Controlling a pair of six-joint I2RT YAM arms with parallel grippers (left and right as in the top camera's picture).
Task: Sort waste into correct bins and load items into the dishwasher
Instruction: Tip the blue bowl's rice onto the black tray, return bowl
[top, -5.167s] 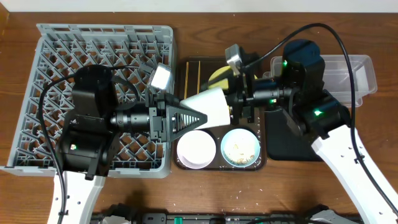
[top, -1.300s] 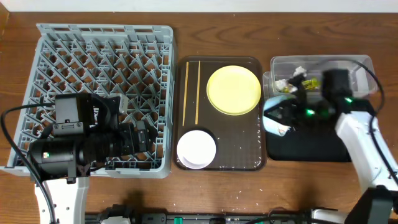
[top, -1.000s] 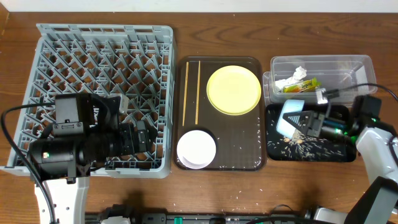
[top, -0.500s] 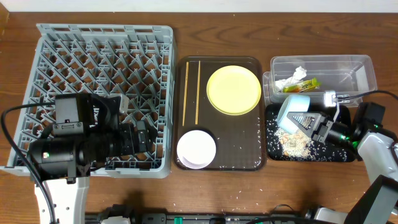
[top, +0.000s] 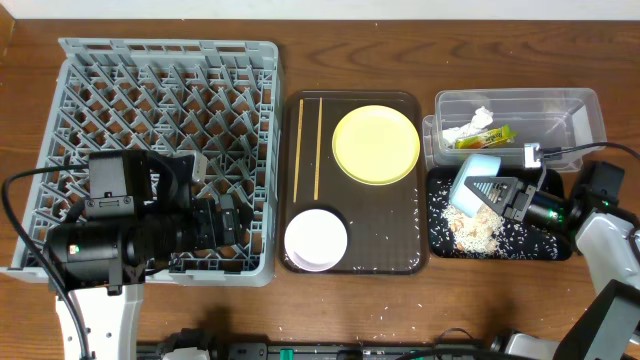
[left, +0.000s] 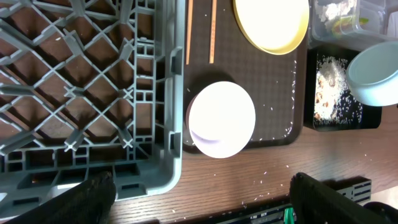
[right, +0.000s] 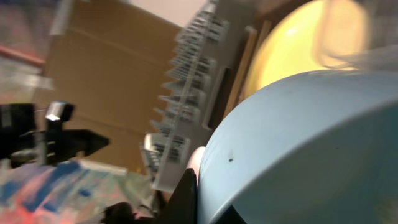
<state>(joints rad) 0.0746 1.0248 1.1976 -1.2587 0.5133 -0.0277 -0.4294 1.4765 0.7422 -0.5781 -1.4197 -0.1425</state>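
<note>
My right gripper (top: 487, 192) is shut on the rim of the light blue bowl (top: 478, 163), holding it tipped on its side over the black tray bin (top: 540, 243). A heap of rice (top: 470, 227) lies in that tray below the bowl. In the right wrist view the bowl (right: 305, 143) fills the lower right of the frame, with dark fingertips on both sides of its rim. The clear tub bin (top: 560, 110) holds crumpled paper (top: 467, 128) and the wrapper (top: 487, 138). My left gripper (top: 235, 222) hangs open over the front edge of the grey dishwasher rack (top: 170, 110), holding nothing.
The dark brown serving tray (top: 385, 225) between rack and bins carries the yellow plate (top: 375, 143), two chopsticks (top: 308, 150) and the pinkish-white bowl (top: 316, 240). Loose rice grains dot the serving tray's right edge. The left arm covers the rack's front part.
The right gripper has carried the light blue bowl from the serving tray and tipped it over the black tray, and the rice from it now lies there in a heap. The left arm has moved down and back over the rack.
</note>
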